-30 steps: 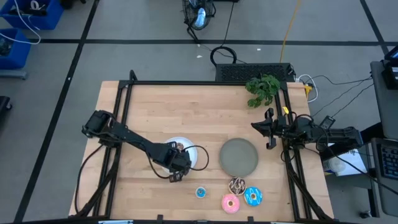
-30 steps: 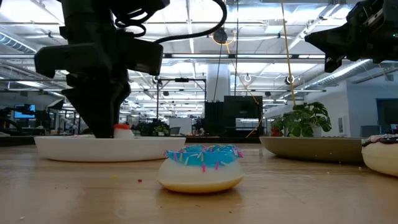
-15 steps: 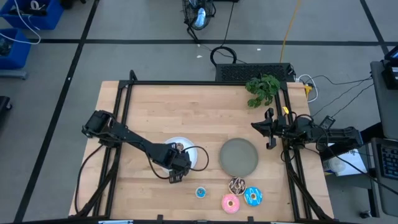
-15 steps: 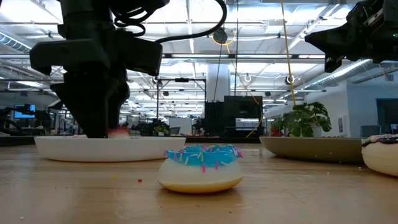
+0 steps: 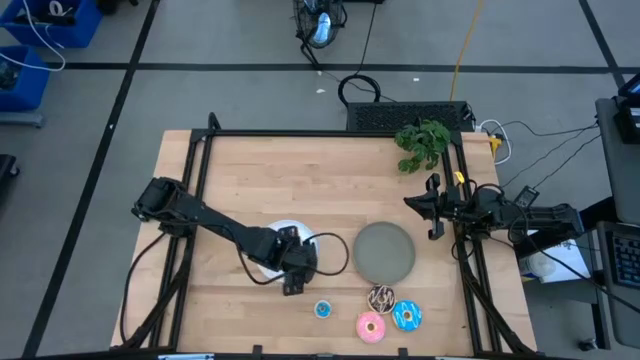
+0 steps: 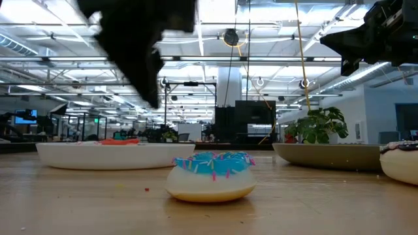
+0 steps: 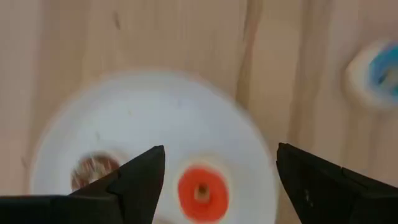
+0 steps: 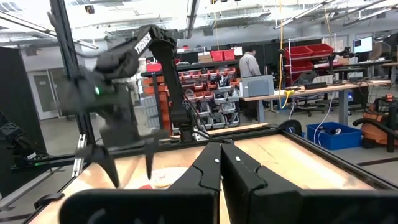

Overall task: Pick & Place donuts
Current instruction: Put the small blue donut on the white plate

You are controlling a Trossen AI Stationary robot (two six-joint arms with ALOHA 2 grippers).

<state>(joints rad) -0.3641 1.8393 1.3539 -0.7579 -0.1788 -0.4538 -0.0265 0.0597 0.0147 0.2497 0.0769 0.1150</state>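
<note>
Left gripper (image 7: 214, 180) hung wide open, empty, over red donut (image 7: 201, 192) lying on white plate (image 7: 155, 118) at frame centre, apparently its drop spot.

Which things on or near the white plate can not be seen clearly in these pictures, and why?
- White plate: high view, mostly covered by the left tool, open above it.
- Red donut and brown donut: hidden under the arm in the high view; blurred and partly cut by fingers in the left wrist view.
- Small blue donut: left wrist view, cut off by the edge.
- Chocolate donut on the table: low view, cut off by the edge.
</note>
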